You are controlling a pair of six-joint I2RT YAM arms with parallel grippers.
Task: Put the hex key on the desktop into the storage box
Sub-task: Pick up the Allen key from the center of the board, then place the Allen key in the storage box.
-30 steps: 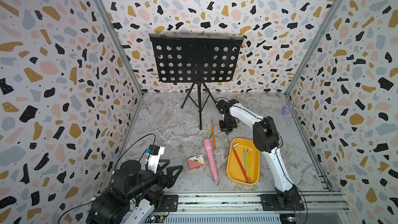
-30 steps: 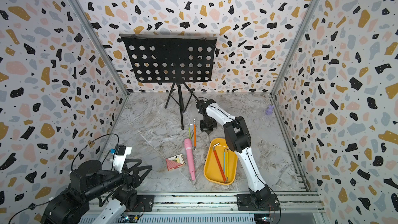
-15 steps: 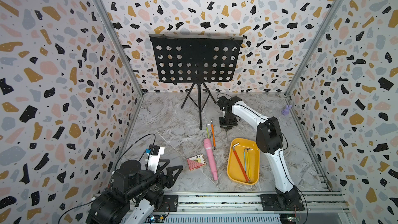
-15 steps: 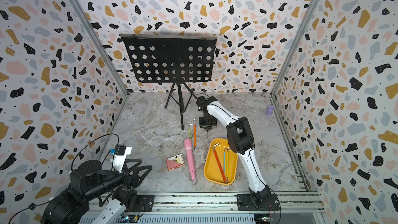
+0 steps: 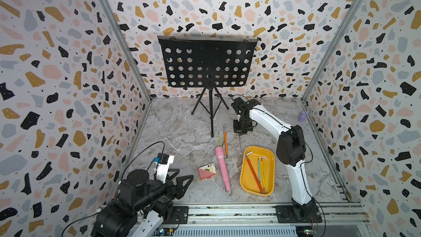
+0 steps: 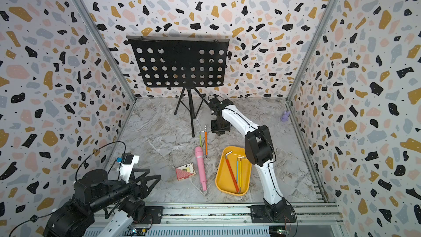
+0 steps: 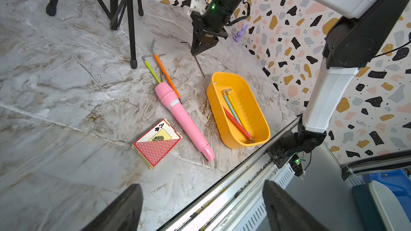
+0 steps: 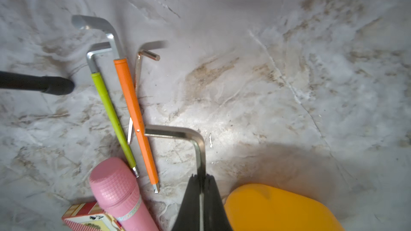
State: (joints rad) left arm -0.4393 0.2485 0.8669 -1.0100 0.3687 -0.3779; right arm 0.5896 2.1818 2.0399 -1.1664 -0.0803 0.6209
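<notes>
Carrying the bare hex key [image 8: 198, 150], pinched tight in the right fingers [image 8: 189, 198] above the tabletop [image 8: 289, 63], calls for clearing the nearby storage box [image 7: 219, 116] rim, then releasing low inside.

You see three speckled terrazzo-patterned walls [image 5: 57, 76] joined by grey metal corner posts [image 5: 123, 42]. A black perforated metal music stand [image 5: 206, 64] on a tripod stands at the back of the grey-and-white marble-patterned worktop [image 5: 173, 121]. A silver metal rail [image 5: 227, 210] runs along its front edge.
</notes>
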